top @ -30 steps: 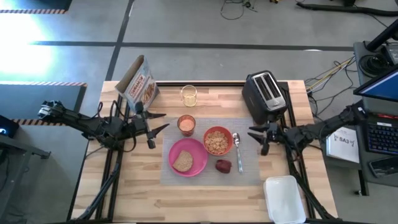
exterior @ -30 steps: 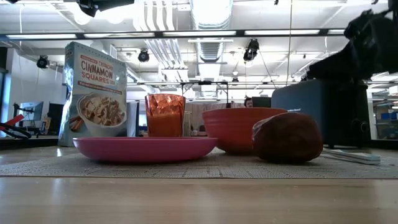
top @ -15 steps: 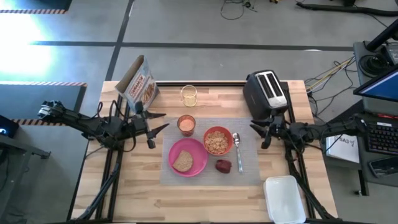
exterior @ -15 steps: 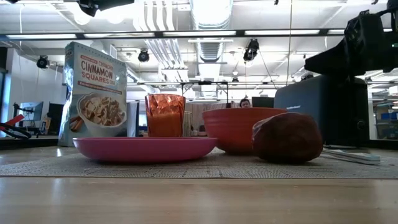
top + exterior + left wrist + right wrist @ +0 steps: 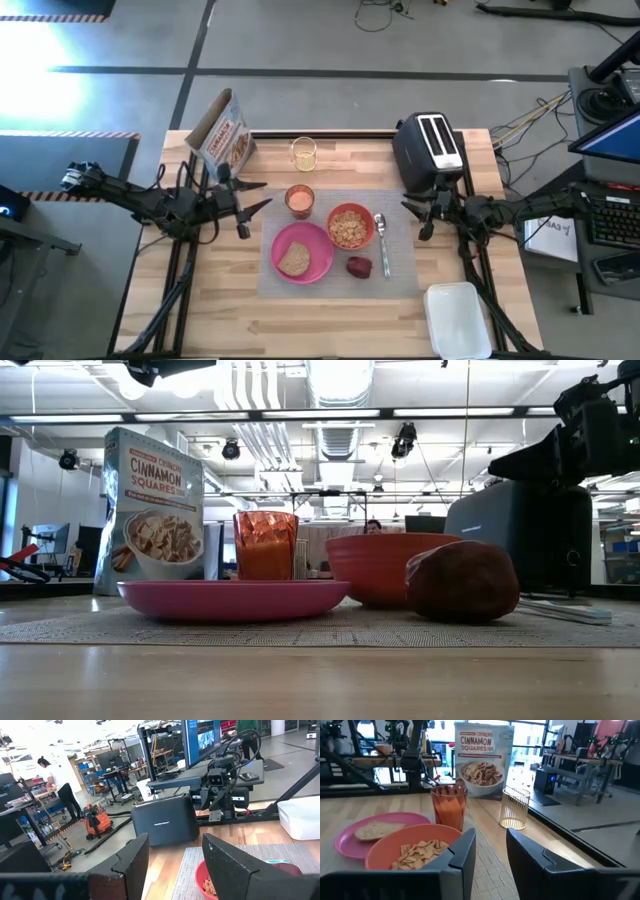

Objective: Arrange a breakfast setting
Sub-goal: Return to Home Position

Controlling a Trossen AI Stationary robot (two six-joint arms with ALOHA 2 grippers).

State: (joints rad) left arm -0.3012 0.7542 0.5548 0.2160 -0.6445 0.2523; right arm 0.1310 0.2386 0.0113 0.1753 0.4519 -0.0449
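Cereal box reads "Cinnamon Squares"; left claw, right claw both agape, empty.

Materials on the breakfast table
Pale plank-wood table; woven grey mat; smooth glossy pink plate; shiny metal spoon; matt black toaster; printed cardboard cereal box.

On the grey mat I see toast flat on the pink plate — cereal-filled orange-red bowl touching it, orange cup upright nearby, spoon and apple beside the bowl.
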